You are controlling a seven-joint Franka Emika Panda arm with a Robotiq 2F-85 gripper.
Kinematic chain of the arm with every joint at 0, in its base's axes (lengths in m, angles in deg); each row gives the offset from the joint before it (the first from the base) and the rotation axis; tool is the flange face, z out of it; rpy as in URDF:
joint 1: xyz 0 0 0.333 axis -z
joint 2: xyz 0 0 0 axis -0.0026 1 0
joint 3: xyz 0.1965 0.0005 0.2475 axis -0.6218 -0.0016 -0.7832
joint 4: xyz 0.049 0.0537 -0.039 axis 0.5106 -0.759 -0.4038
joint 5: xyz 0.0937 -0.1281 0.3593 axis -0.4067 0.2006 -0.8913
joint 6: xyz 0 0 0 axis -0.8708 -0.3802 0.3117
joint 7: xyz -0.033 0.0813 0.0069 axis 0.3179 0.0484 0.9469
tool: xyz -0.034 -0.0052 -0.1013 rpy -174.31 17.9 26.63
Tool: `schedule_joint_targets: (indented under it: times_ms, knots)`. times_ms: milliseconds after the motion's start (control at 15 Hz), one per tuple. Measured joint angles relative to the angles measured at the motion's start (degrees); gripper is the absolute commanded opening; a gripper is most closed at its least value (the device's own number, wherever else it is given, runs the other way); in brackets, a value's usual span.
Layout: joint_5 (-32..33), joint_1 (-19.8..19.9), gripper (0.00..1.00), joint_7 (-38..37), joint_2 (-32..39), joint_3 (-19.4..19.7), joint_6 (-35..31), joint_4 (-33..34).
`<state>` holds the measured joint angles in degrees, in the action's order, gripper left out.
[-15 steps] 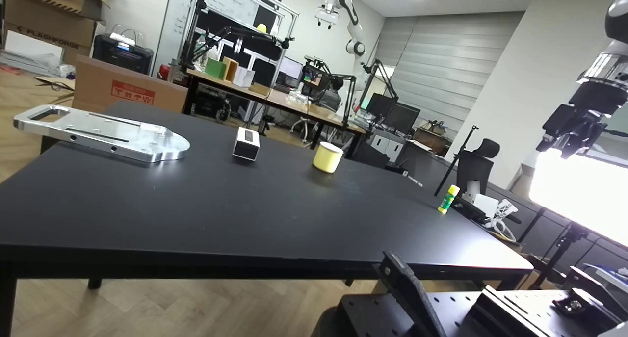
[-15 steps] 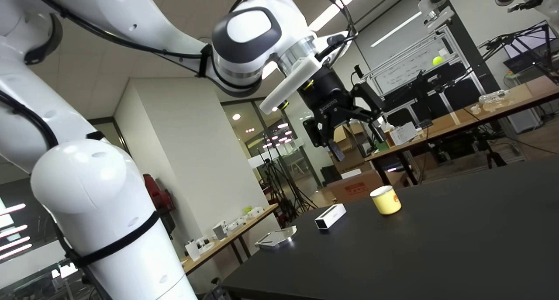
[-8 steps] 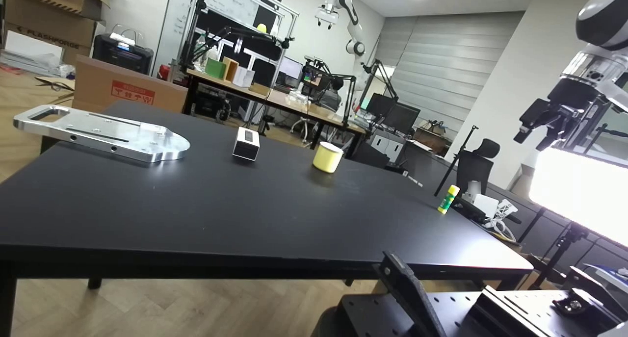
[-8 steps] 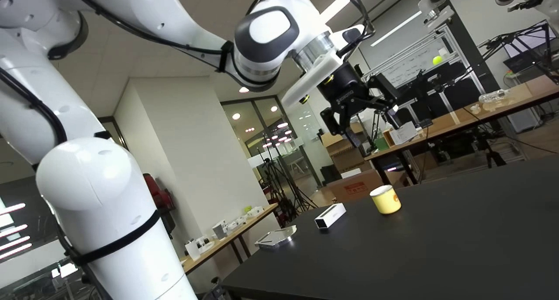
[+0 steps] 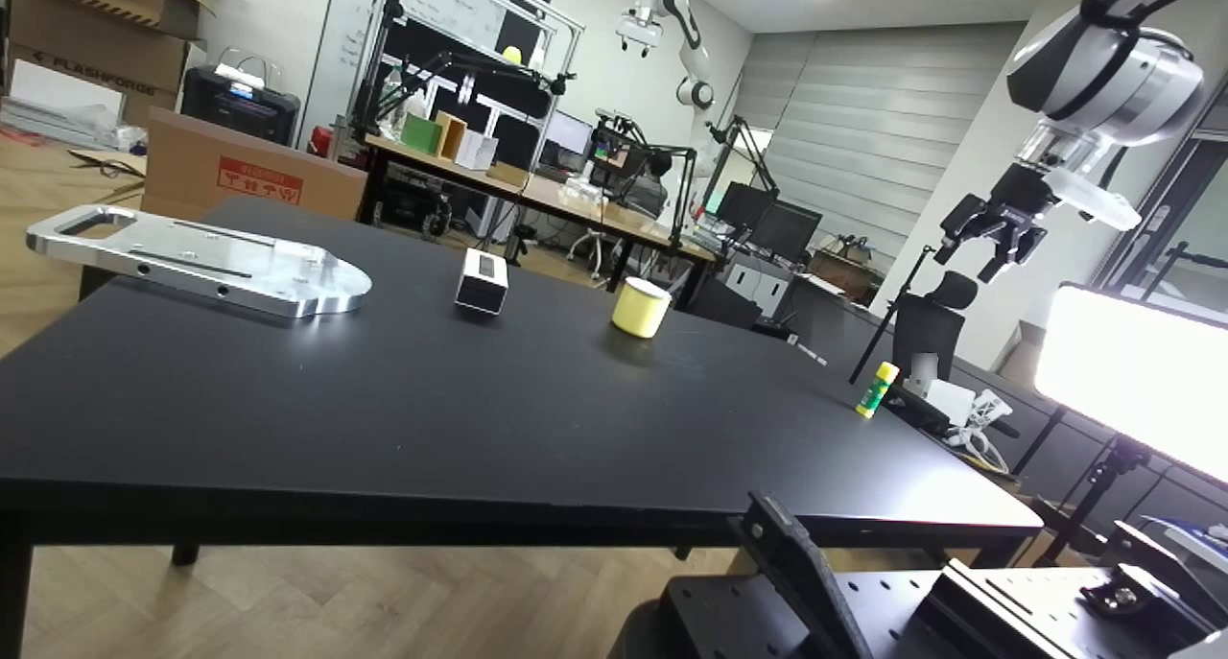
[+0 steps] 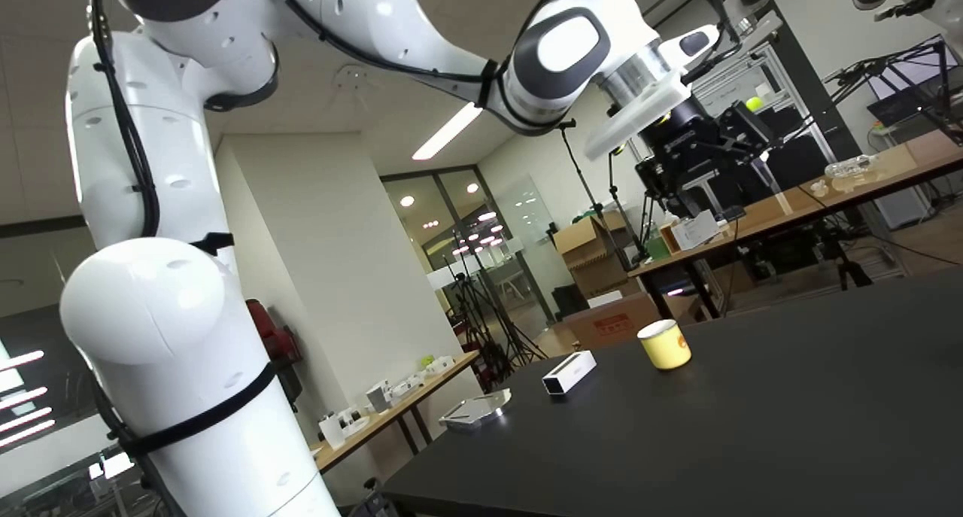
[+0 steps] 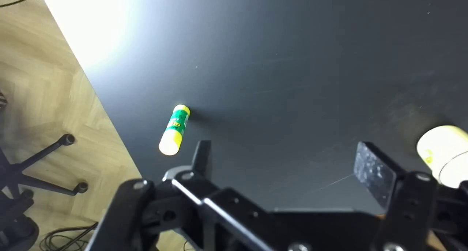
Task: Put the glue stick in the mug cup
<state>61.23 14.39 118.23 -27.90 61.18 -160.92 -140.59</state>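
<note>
The glue stick [image 5: 877,390], green with yellow ends, stands upright near the black table's edge in an exterior view. In the wrist view the glue stick [image 7: 177,121] is left of the left fingertip, near the table edge. The pale yellow mug cup [image 5: 641,307] stands upright on the table in both exterior views [image 6: 665,345]. The mug cup [image 7: 440,147] also shows at the right of the wrist view, beyond the right finger. My gripper [image 5: 962,267] is high above the table, open, with nothing between its fingers [image 7: 283,148]. It touches neither thing.
A black-and-white box [image 5: 482,282] lies left of the mug cup. A silver metal plate [image 5: 206,261] lies farther left on the black table [image 5: 432,419]. A bright light panel [image 5: 1132,381] stands beyond the table's right side, near the glue stick's edge.
My gripper has moved left and a little up in an exterior view, and right and up in an exterior view from another place. It stays open. The glue stick and mug cup have not moved.
</note>
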Motion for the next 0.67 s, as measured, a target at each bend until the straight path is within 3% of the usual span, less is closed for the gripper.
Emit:
schedule_joint_targets:
  times_ms: [400,667]
  knots:
    - [-5.6,10.4,1.0,-5.3,13.8,-4.2,4.6,19.4]
    - [-5.7,13.2,1.0,-9.8,20.2,-4.9,6.5,27.5]
